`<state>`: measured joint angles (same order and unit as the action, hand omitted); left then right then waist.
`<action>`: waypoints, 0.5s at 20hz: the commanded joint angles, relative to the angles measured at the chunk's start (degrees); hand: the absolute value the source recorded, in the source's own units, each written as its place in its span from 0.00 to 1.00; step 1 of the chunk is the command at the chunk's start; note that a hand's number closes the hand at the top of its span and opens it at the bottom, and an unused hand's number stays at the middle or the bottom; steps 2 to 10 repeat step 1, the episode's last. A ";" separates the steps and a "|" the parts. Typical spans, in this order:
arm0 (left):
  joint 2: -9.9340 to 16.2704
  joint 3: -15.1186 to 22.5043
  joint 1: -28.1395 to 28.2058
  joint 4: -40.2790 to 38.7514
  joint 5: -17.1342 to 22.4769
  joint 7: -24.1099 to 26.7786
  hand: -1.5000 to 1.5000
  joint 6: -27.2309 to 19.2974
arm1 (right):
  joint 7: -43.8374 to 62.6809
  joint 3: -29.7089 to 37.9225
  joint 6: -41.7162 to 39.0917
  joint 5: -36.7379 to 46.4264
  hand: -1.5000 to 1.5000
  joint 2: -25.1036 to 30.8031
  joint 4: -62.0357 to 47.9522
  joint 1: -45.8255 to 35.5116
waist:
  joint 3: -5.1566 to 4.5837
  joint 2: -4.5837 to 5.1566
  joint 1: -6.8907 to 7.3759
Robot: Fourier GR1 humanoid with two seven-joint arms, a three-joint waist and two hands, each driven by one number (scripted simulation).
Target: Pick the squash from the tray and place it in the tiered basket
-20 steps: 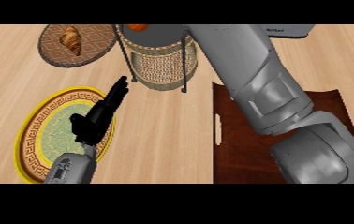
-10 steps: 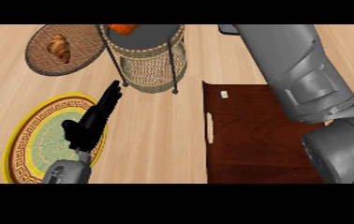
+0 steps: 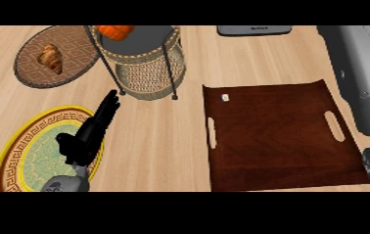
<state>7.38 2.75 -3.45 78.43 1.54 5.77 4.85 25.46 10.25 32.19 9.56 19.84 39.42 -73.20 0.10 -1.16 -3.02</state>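
The orange squash [image 3: 115, 31] lies on the grey top tier of the wicker tiered basket [image 3: 148, 71], at the view's upper middle. The dark brown wooden tray [image 3: 278, 137] lies to the right of the basket; only a tiny white speck [image 3: 224, 97] shows on it. My left hand [image 3: 88, 135] rests open at the lower left, fingers straight and pointing toward the basket's foot, apart from it. Only the grey right forearm [image 3: 348, 69] shows, along the right edge beside the tray. The right hand itself is out of view.
A brown patterned plate [image 3: 80, 49] with a croissant [image 3: 51, 58] sits at the upper left. A yellow and green plate [image 3: 33, 152] lies under my left hand's wrist side. A grey appliance [image 3: 254, 30] stands at the far edge.
The right arm has swung away from the basket to the right edge, uncovering the tray. The squash stays on the basket's top tier. The left hand has not moved on the counter.
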 commanded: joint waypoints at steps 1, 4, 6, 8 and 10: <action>-0.34 0.08 0.21 1.49 -0.54 -1.24 0.50 -1.19 | -0.42 0.92 -8.49 -3.50 0.00 5.68 9.86 11.11 | 0.01 -0.16 -0.75; -0.34 0.08 0.21 1.49 -0.54 -1.24 0.50 -1.19 | -0.42 0.92 -8.49 -3.50 0.00 5.68 9.86 11.11 | 0.01 -0.16 -0.75; -0.34 0.08 0.21 1.49 -0.54 -1.24 0.50 -1.19 | -0.42 0.92 -8.49 -3.50 0.00 5.68 9.86 11.11 | 0.01 -0.16 -0.75; -0.34 0.08 0.21 1.49 -0.54 -1.24 0.50 -1.19 | -0.42 0.92 -8.49 -3.50 0.00 5.68 9.86 11.11 | 0.01 -0.16 -0.75; -0.34 0.08 0.21 1.49 -0.54 -1.24 0.50 -1.19 | -0.42 0.92 -8.49 -3.50 0.00 5.68 9.86 11.11 | 0.01 -0.16 -0.75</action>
